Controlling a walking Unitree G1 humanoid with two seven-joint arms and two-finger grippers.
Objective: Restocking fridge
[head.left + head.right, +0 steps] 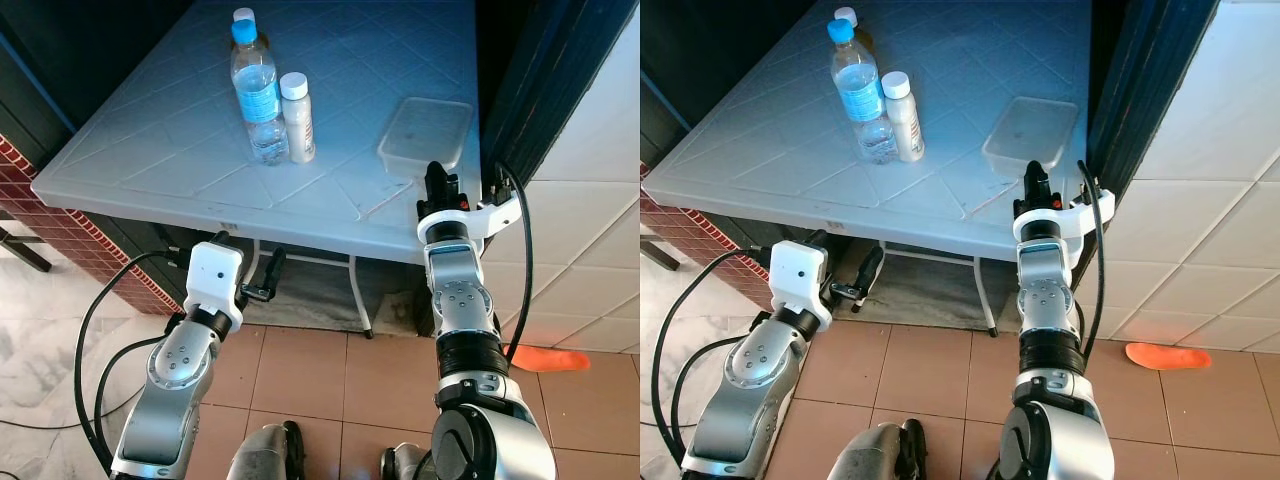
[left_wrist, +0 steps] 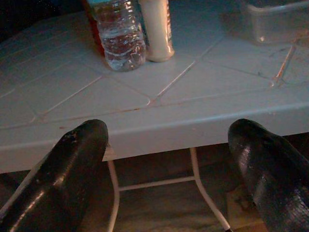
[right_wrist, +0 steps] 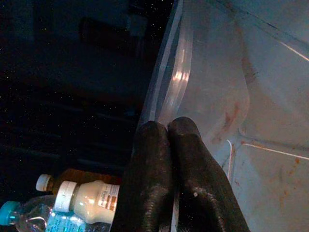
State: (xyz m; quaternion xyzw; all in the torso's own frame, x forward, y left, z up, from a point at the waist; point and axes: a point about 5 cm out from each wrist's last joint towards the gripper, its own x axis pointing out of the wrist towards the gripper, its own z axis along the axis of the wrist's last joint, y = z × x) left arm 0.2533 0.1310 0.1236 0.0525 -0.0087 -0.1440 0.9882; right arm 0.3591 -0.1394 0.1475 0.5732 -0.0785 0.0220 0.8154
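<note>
Clear plastic lidded container [image 1: 425, 135] sits near the white table's [image 1: 180, 150] front edge, the right gripper [image 3: 169, 130], fingers pressed together, at its near rim. Beside it stand a blue-capped water bottle [image 1: 257, 95] and white bottle [image 1: 297, 118]; the left gripper [image 2: 169, 145] hangs wide open, empty, below the edge.

Holding left arm low and bent, forearm angling up and forward. Keeping left gripper [image 1: 262, 281] below the counter [image 1: 300, 215] edge, fingers [image 2: 77, 159] spread wide apart, pointing forward at that edge. Extending right arm straight ahead, wrist raised to the counter's near edge. Resting right gripper [image 1: 436, 180] over the edge, fingers [image 3: 159, 179] pressed together side by side, tips closed on the clear container's rim.
</note>
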